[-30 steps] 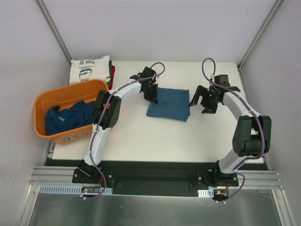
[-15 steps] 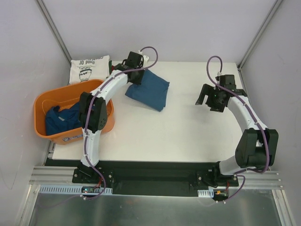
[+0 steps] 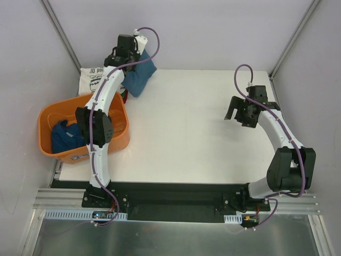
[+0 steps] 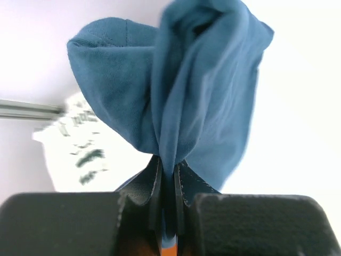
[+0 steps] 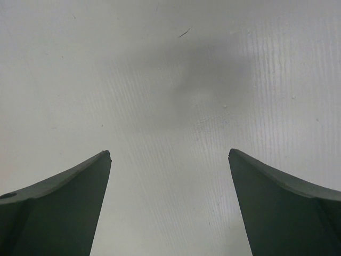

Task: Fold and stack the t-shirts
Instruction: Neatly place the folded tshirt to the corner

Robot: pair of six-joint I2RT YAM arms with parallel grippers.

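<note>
The left gripper (image 4: 169, 169) is clamped tight on a fold of the folded dark blue t-shirt (image 3: 142, 74). It holds the shirt over the far left corner of the table (image 3: 186, 144), just beside the pile of folded shirts there. That pile is topped by the cream printed t-shirt (image 3: 95, 79), with a sliver of red showing at its edge. Another dark blue t-shirt (image 3: 65, 136) lies crumpled in the orange tub (image 3: 47, 114) at the table's left edge. The right gripper (image 5: 169, 154) hovers over bare table near the right edge, its jaws spread wide with nothing between them
</note>
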